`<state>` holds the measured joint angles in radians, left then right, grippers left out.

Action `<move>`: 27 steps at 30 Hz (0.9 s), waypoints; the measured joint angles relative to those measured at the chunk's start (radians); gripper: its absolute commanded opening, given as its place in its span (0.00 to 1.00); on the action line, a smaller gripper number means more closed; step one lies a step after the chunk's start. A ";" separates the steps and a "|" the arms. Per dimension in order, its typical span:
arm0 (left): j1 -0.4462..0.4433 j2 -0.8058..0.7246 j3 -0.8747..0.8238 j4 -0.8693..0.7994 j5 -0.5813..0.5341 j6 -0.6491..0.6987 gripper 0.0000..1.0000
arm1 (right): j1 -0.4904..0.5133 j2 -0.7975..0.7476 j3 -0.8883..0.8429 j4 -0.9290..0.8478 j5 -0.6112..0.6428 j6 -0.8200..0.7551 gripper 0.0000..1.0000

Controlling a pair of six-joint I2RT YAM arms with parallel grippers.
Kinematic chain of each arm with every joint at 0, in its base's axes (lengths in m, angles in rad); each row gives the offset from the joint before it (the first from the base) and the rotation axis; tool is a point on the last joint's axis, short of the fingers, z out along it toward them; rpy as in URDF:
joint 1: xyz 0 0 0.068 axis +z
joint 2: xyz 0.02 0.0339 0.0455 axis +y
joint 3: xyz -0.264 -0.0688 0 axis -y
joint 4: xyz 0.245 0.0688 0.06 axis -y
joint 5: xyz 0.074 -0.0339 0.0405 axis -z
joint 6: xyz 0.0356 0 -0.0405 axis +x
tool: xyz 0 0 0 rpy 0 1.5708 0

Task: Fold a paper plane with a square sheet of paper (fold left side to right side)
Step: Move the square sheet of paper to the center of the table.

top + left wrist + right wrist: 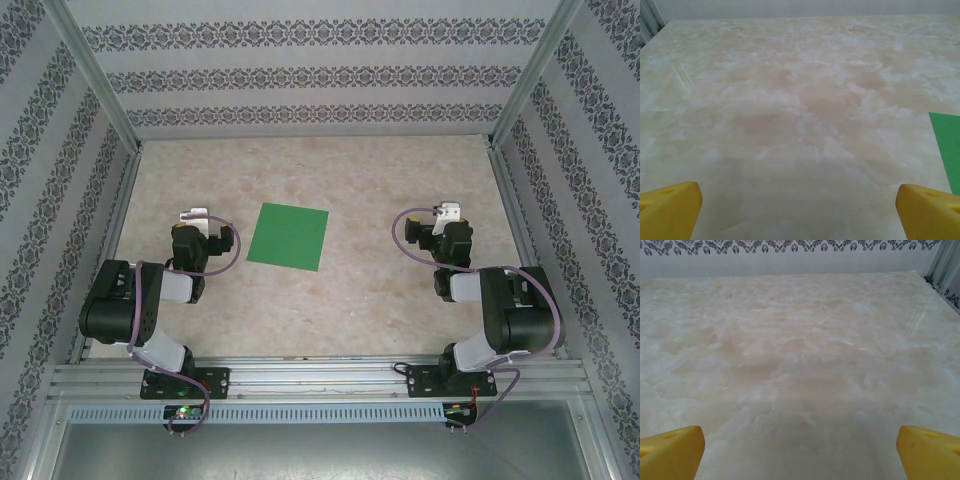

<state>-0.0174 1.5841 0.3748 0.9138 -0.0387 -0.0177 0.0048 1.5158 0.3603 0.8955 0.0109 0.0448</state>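
At the bottom of the top view, the two arms sit folded on the metal rail [320, 372], probably a rest pose that keeps the middle of the table [360, 300] free. A little above, in the lower part of its wrist view, the left gripper [800, 214] holds its yellow fingers [671, 209] spread wide with nothing between them. The right gripper [800, 454] is spread in the same way and is also empty. Both hang low over the marble surface and point toward the far wall. The green sheet [289, 236] lies flat and unfolded a little left of the centre of the top view, turned slightly. It is just beside the left gripper and well apart from the right one. In the left wrist view its left edge enters at the right border of the frame. This place seems chosen so that the left gripper can reach the left edge and carry it over to the right side. No fold appears to be made yet. All four edges of the sheet are free, with bare table around them. There is open room to the right for the fold, and more behind it toward the patterned wall [300, 60] at the top of the frame.
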 measured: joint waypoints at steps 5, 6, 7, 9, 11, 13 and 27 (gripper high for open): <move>0.000 0.000 0.000 0.000 0.000 0.000 1.00 | 0.000 0.000 0.000 0.000 0.000 0.000 0.98; 0.000 0.000 0.000 0.000 0.000 0.000 1.00 | 0.000 0.000 0.000 0.000 0.000 0.000 0.98; 0.000 0.000 0.000 0.000 0.000 0.000 1.00 | 0.000 0.000 0.000 0.000 0.000 0.000 0.98; 0.000 0.000 0.000 0.000 0.000 0.000 1.00 | -0.001 0.000 0.000 0.000 0.000 0.000 0.98; 0.000 0.000 0.000 0.000 -0.007 0.000 1.00 | -0.001 0.000 0.000 0.000 -0.001 0.000 0.98; 0.000 0.000 0.000 0.000 -0.016 0.000 1.00 | -0.001 0.000 0.000 0.000 -0.001 0.000 0.98; 0.000 -0.244 0.009 -0.189 -0.041 -0.017 1.00 | -0.002 -0.124 0.033 -0.159 0.000 0.015 0.98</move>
<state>-0.0174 1.3403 0.3836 0.7250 -0.0795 -0.0345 0.0025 1.3922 0.3931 0.7361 0.0109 0.0597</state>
